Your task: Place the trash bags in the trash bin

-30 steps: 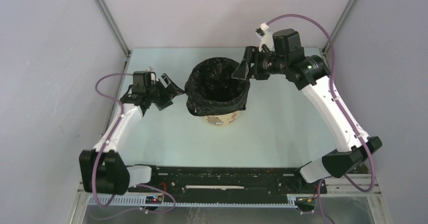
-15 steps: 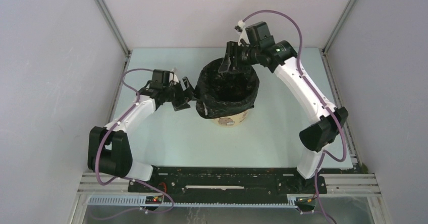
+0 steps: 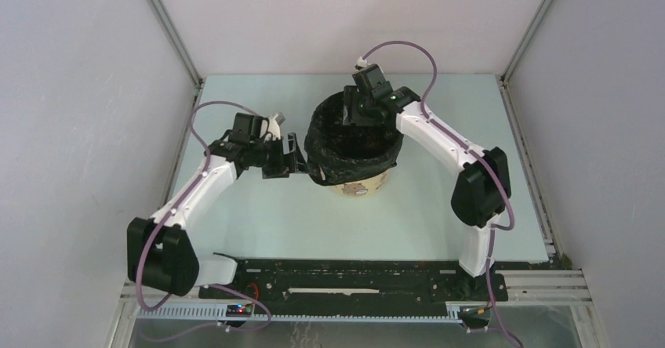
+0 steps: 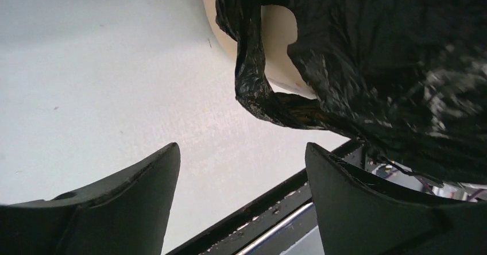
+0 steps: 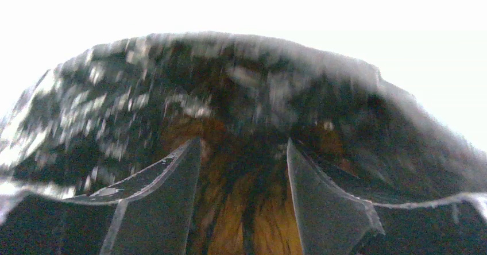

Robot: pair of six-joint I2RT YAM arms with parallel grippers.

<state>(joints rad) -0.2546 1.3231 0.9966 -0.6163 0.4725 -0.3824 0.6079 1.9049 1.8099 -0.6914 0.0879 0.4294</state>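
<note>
The trash bag (image 3: 368, 157) is seen lining the bin (image 3: 357, 185), with its edge folded over the rim, probably to hold the mouth wide. Inside the bin's mouth the right gripper (image 3: 358, 114) is lowered with jaws parted and empty, apparently to press the lining down. Just left of the bin, the left gripper (image 4: 241, 151) is held spread and empty beside a hanging loop handle (image 4: 251, 82), likely so that it can be tucked in.

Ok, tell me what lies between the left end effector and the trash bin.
Left wrist view: only bare table and the trash bag's loop handle, draped down the trash bin's side, lie before the open left end effector.
</note>
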